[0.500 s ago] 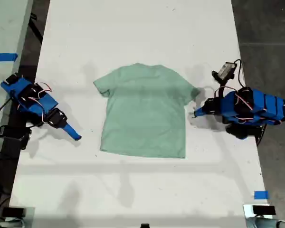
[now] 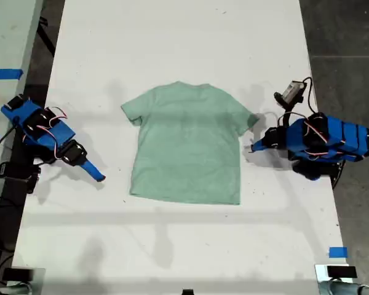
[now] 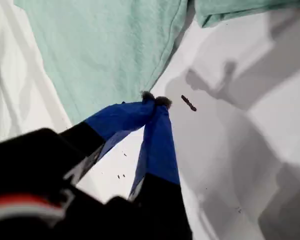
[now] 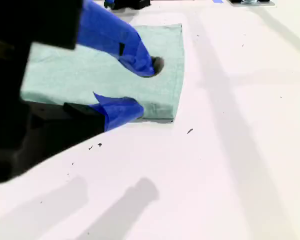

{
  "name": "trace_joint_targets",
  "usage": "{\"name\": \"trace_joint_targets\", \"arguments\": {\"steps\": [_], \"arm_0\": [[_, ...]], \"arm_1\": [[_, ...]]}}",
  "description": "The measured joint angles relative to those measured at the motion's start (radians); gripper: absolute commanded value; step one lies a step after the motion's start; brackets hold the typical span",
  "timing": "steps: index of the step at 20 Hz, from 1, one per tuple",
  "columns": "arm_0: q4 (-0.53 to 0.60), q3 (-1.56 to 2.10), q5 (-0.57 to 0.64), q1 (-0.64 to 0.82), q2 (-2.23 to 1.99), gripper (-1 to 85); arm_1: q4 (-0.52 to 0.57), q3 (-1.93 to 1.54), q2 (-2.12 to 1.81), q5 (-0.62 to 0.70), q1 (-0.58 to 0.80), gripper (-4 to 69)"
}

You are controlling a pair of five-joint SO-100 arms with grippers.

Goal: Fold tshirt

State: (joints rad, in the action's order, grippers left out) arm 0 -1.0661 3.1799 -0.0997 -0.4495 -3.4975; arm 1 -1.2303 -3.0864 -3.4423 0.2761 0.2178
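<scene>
The pale mint-green tshirt [image 2: 186,142] lies flat and spread out in the middle of the white table, neck toward the far edge. My first gripper [image 2: 254,147] is at the exterior view's right, beside the sleeve. In the first wrist view my first gripper [image 3: 155,101] is shut with its tips together on bare table, just off the tshirt [image 3: 105,50] side edge, holding nothing. My second gripper [image 2: 98,176] is at the exterior view's left, apart from the shirt. In the second wrist view my second gripper [image 4: 140,87] is open and points toward the tshirt [image 4: 90,75] hem corner.
The white table [image 2: 172,246] runs past the shirt on all sides. A small camera unit [image 2: 291,92] with cables stands by the arm at the exterior view's right. Blue tape [image 2: 337,252] marks the near right corner of the exterior view. Dark floor borders the table there.
</scene>
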Motion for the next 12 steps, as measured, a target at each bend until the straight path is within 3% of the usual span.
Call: {"name": "trace_joint_targets", "arguments": {"steps": [3,9,10,12], "arm_0": [[0.000,0.000,0.000,0.003,0.000,10.0],[0.000,0.000,0.005,0.410,0.005,12.9],[-0.005,0.000,0.005,0.463,0.005,1.8],[-0.005,0.000,0.005,0.600,0.005,0.1]], "arm_1": [[-0.002,0.000,0.000,-0.008,-0.005,1.2],[-0.006,0.000,-0.012,-0.026,-0.035,1.2],[-0.006,0.000,-0.012,-0.034,-0.041,1.2],[-0.008,0.000,-0.012,-0.051,-0.049,1.2]]}}
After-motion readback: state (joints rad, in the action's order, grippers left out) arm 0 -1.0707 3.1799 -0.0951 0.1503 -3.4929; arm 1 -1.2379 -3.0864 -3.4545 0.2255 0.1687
